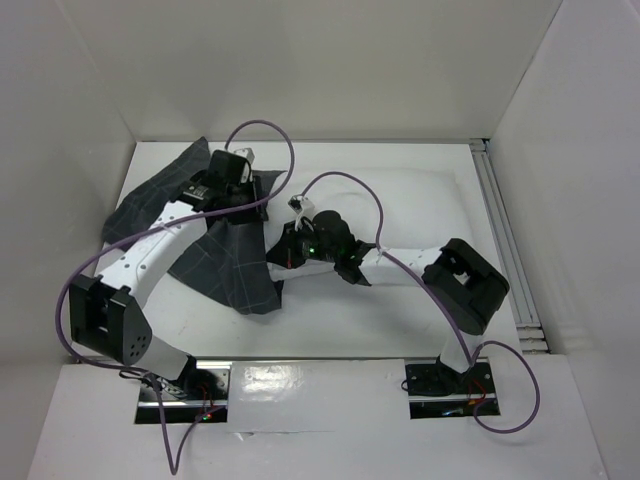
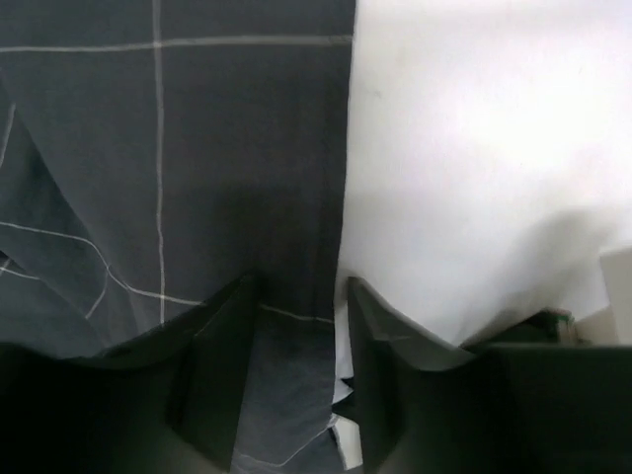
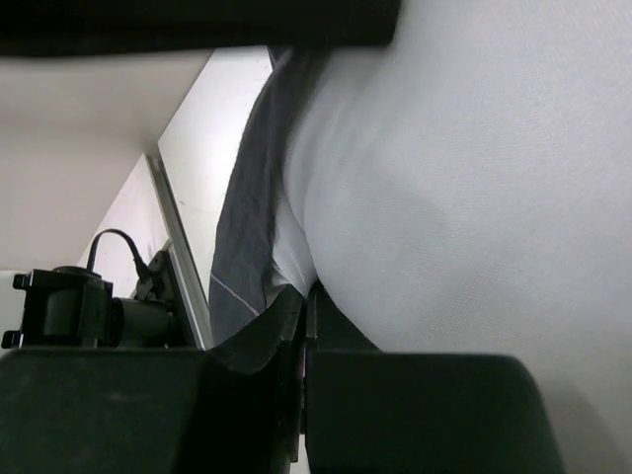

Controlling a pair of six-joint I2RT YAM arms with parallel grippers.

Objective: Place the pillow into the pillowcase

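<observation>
- At the far left of the table [image 1: 350, 330], the left gripper [image 2: 296, 360] points down at the cloth with its jaws standing apart. The two dark fingers [image 2: 212, 380] leave a clear gap between them.
- In that gap lies the straight edge of the pillowcase [image 2: 148, 197], dark grey with thin pale grid lines. The fingers bracket this hem but do not pinch it.
- Just beside the hem, on the right of the left wrist view, is the plain white pillow [image 2: 474, 178], touching the grey cloth along that edge.
- Near the middle of the table, the right gripper [image 3: 302, 316] has its jaws pressed fully together. The tips sit where the grey cloth meets the white cushion. Whether any cloth is caught between them cannot be made out from this close, dim view.
- Around those tips, the pillow bulges over the right side of the right wrist view, and a grey fold of the pillowcase runs down its left flank.
- From above, the pillowcase spreads crumpled from the far left corner diagonally toward the centre, partly under the left arm. Its nearer corner lies just beside the right gripper.
- The pillow lies across the middle and right of the table. White on white, its outline is faint, and most of it lies outside the case.
- Purple cables [image 1: 270, 130] loop above both arms, and a metal rail [image 1: 505, 240] runs along the table's right edge.
</observation>
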